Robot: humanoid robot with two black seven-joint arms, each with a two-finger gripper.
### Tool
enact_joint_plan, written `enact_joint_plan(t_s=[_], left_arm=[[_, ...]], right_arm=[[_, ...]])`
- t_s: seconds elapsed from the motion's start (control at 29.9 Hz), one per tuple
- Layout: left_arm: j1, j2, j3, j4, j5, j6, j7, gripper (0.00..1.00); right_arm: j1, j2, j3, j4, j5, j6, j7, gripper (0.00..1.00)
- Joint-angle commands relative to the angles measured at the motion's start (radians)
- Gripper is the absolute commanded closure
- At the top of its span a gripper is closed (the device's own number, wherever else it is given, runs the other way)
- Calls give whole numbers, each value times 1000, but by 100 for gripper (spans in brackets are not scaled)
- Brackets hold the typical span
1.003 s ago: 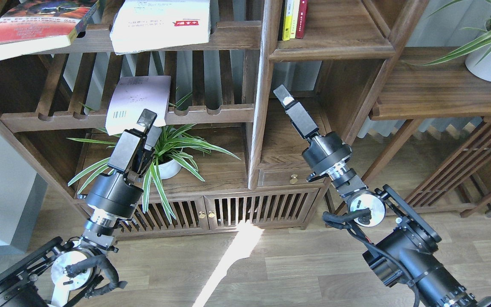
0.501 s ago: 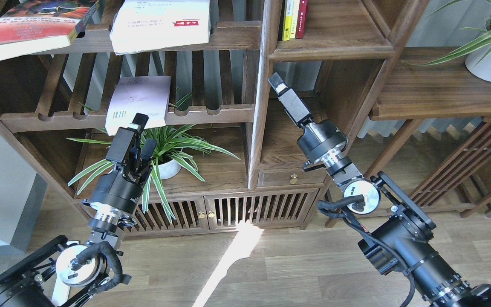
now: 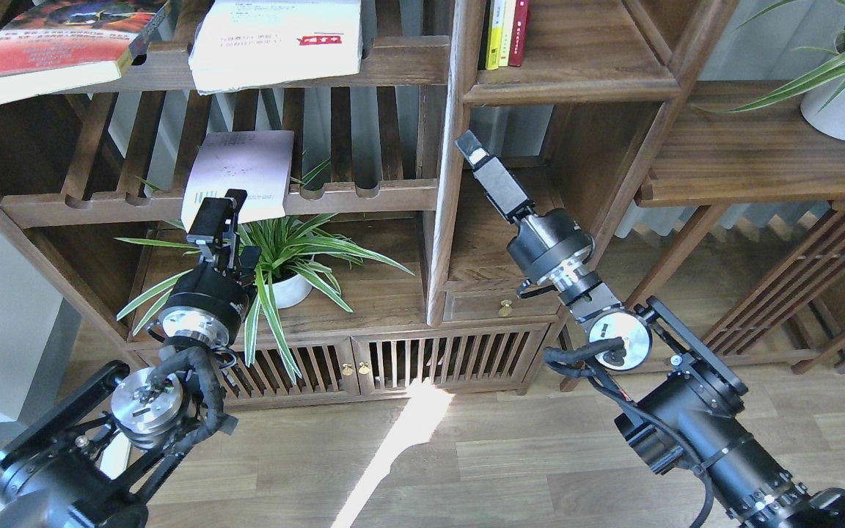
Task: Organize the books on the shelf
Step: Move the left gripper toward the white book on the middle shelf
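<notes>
The thin white book (image 3: 238, 174) lies on the slatted rack (image 3: 224, 202). My left pincer (image 3: 218, 209), fingers spread, sits at its lower edge. I cannot tell my right pincer's (image 3: 470, 150) state.

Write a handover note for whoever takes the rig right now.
Left end effector: open, empty, at the lower edge of the thin white book, which overhangs the middle slatted rack.
Right end effector: empty, open or shut unclear, by the shelf post.
Red-orange book and thick white book lie flat on the top rack.
Done: three books upright in the narrow compartment.
Left: move the other three there.
</notes>
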Motion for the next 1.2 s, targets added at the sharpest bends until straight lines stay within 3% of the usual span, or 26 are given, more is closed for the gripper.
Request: enact_joint_plan(t_s=[0.0, 0.47, 0.67, 1.17], left_arm=[[-14, -23, 0, 39, 4, 13, 2, 2], [-57, -43, -60, 196, 6, -14, 17, 2], [-63, -37, -71, 306, 11, -138, 84, 2], [-111, -39, -71, 466, 11, -212, 144, 2]], right_arm=[[1, 0, 0, 0, 0, -1, 0, 0], [0, 11, -1, -2, -2, -1, 0, 0], [-2, 12, -3, -3, -2, -1, 0, 0], [-11, 12, -5, -2, -2, -1, 0, 0]])
